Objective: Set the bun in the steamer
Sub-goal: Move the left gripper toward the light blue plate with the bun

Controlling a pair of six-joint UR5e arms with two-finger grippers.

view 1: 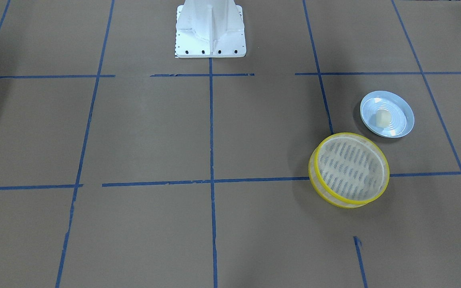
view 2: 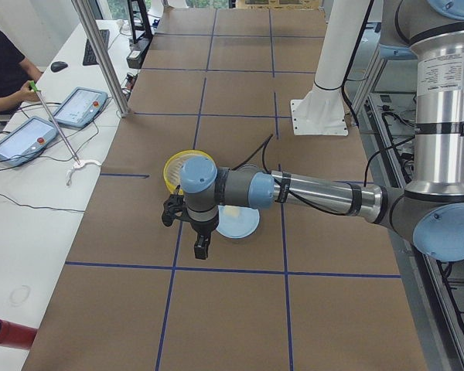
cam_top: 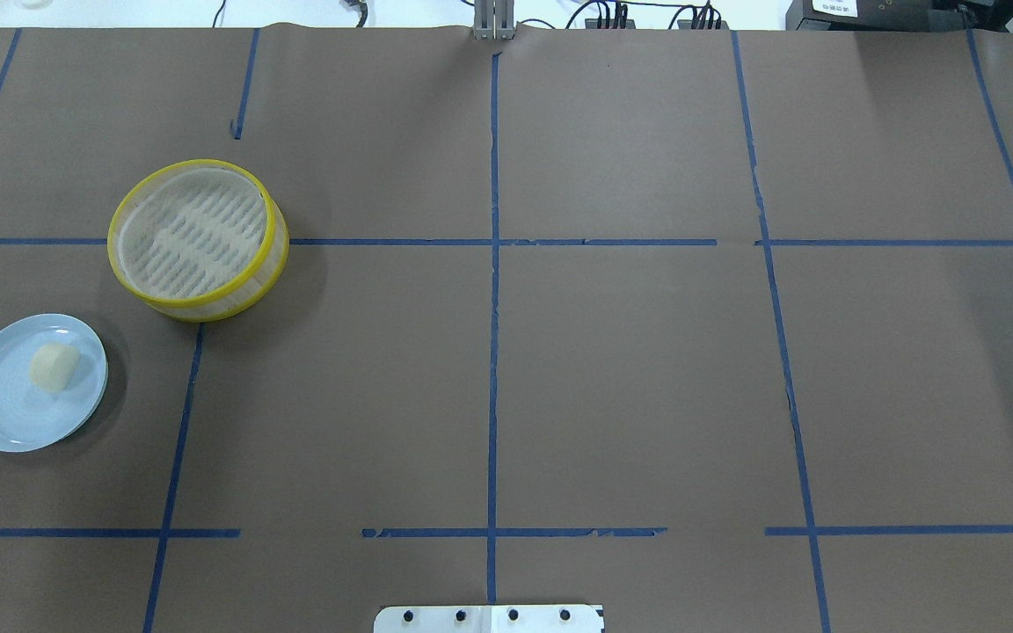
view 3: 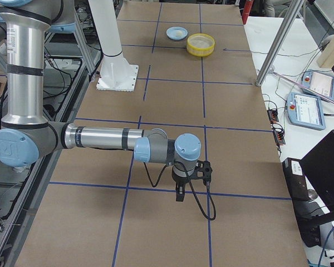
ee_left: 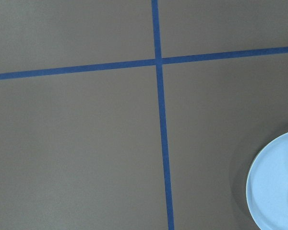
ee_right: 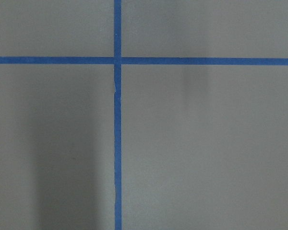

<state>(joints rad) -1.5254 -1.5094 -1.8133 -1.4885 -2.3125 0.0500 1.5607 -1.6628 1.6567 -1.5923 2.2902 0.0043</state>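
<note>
Beside plate (view 2: pixel 238 226), left arm (view 2: pixel 317 193) outstretched, wrist down; jaws' state: cannot tell.

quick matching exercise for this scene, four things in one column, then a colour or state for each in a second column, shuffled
Things:
1. bun
2. steamer
3. plate
4. tape lines

Descriptions:
a. yellow-rimmed, empty
b. light blue, carrying something
c. cream-white, lying on a dish
d. dark blue, forming a grid

Pairs: 1-c, 2-a, 3-b, 4-d
</note>
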